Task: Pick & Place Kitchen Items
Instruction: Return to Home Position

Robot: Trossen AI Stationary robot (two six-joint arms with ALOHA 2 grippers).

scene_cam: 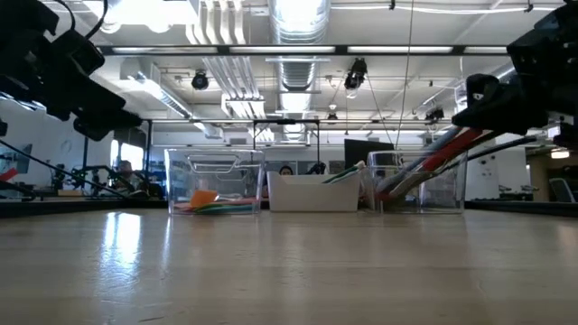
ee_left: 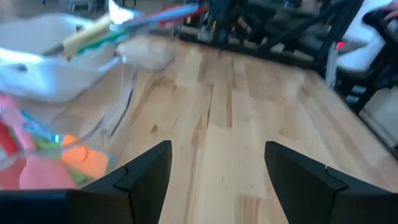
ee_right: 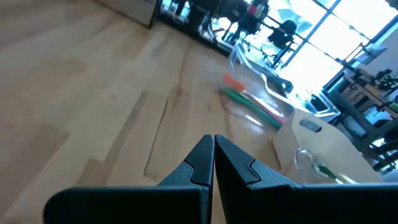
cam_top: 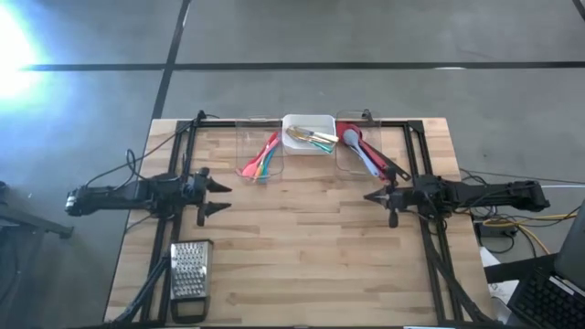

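The left gripper (cam_top: 219, 196) sits left of centre in the high view. Its two dark, wedge-shaped fingers (ee_left: 146, 171) are spread wide with nothing between them, and only pale planks show in the gap. The right gripper (cam_top: 369, 195) faces it from right of centre, its matte black fingers (ee_right: 199, 163) pressed together into a single point and holding nothing. Both hang over the butcher-block table (cam_top: 302, 247), made of long strips of light wood that have a soft sheen in the low view.

The kitchen items lie higher in the frame than both grippers, in three bins set in a row along the table's top edge. Up and to the right of the left gripper is the left clear bin (cam_top: 243, 137), thin-walled and glossy. It holds slim pink, orange, green and teal utensils (cam_top: 260, 164) fanned together. The white bin (cam_top: 285, 128) in the middle is opaque and round-cornered, and holds gold-toned cutlery (cam_top: 313, 137) with green on it. The right clear bin (cam_top: 340, 157) holds a red spoon (cam_top: 350, 137), a pale blue spoon (cam_top: 366, 155) and black handles (cam_top: 388, 169). These lean out over its lower-right rim towards the right gripper.

A flat, perforated metal grater (cam_top: 190, 270) lies at the lower left.

In the low view the top corners cut off both arms. The left wrist view blurs the bins, so single pieces in the white bin are hard to make out.
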